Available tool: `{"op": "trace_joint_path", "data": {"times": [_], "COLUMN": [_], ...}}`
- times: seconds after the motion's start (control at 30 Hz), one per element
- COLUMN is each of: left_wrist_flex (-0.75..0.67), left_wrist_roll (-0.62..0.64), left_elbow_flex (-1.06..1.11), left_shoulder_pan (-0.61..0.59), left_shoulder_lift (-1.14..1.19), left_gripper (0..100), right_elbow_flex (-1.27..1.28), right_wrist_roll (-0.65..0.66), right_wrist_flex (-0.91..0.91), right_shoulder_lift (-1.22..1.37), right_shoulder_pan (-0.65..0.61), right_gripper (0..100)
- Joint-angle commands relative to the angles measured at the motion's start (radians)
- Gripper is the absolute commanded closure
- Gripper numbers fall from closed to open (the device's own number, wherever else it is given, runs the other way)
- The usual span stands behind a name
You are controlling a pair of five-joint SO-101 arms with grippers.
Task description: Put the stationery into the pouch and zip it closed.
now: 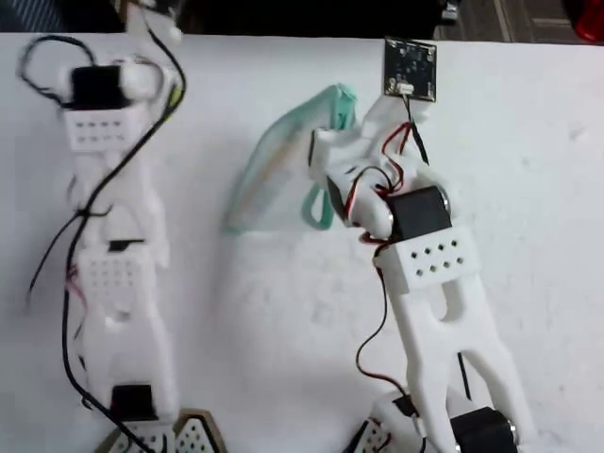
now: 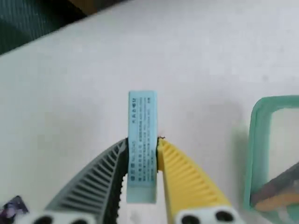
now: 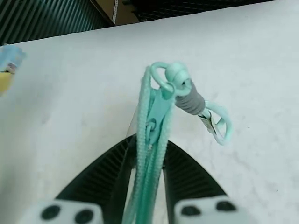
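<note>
My left gripper (image 2: 141, 142) is shut on a light blue eraser (image 2: 142, 149), which stands upright between the grey and yellow fingers (image 2: 187, 177) above the white table. The mint-green translucent pouch (image 1: 283, 170) lies mid-table with stationery inside; its corner shows beside the left gripper (image 2: 261, 154). My right gripper (image 3: 150, 140) is shut on the pouch's edge (image 3: 152, 121) at the zipper end, black fingers on either side. The zipper pull with its loop cord (image 3: 217, 121) hangs beyond the fingertips. In the high view the right gripper (image 1: 326, 170) sits at the pouch's right end.
The left arm (image 1: 113, 274) stretches along the table's left side, with a black cable loop (image 1: 42, 66) at the far left corner. A dark circuit board (image 1: 411, 68) is near the back edge, behind the right arm (image 1: 434, 283). Bare white table lies between the arms.
</note>
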Motion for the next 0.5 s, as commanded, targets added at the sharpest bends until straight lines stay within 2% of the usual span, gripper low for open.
{"op": "trace_joint_path", "data": {"times": [0.0,0.17,0.3,0.47], "left_wrist_flex": [0.006,0.005,-0.003,-0.092], "left_wrist_roll": [-0.009,-0.012,-0.014,-0.008], "left_elbow_flex": [0.167,0.572,0.896,1.191], "left_shoulder_pan": [-0.002,0.047,0.14,0.255], "left_shoulder_lift": [-0.41,-0.852,-1.219,-1.623], "left_gripper": [98,98,98,98], "right_elbow_flex": [0.003,0.028,0.021,-0.026], "right_wrist_roll": [0.003,0.003,0.003,0.005], "right_wrist_flex": [0.001,-0.004,0.001,0.033], "right_shoulder_lift": [-0.001,-0.005,-0.01,-0.09], "right_shoulder_pan": [-0.025,-0.031,-0.031,-0.024], "right_gripper": [98.1,98.1,98.1,98.1]}}
